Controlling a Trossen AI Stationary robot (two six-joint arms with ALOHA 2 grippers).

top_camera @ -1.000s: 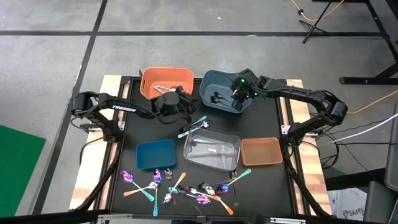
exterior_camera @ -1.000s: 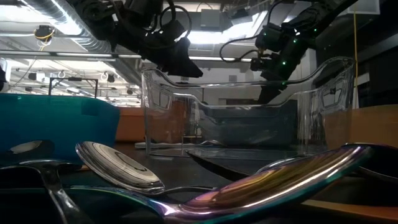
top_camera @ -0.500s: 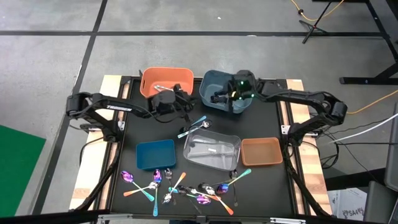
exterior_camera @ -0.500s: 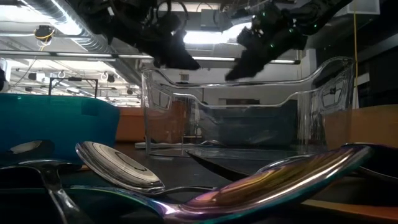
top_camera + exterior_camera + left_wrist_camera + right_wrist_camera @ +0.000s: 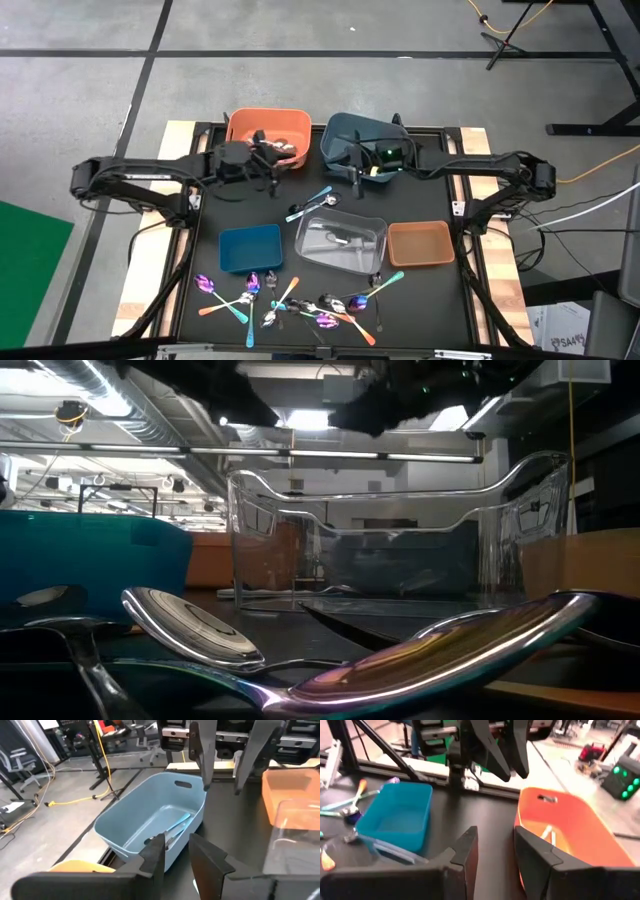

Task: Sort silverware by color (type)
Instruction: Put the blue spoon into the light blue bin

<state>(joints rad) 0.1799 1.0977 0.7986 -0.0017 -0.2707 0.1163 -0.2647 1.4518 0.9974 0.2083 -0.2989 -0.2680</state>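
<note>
High view: both pincers (image 5: pixel 268 152) (image 5: pixel 352 160) released, empty; silverware (image 5: pixel 300 300) well apart, table's near edge

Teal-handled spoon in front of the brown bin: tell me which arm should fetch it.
Left, probably. The teal-handled spoon lies by the brown bin, on the left arm's side. The left gripper hangs open at the grey-blue bin; the right gripper, open too, is farther off at the orange bin.
</note>
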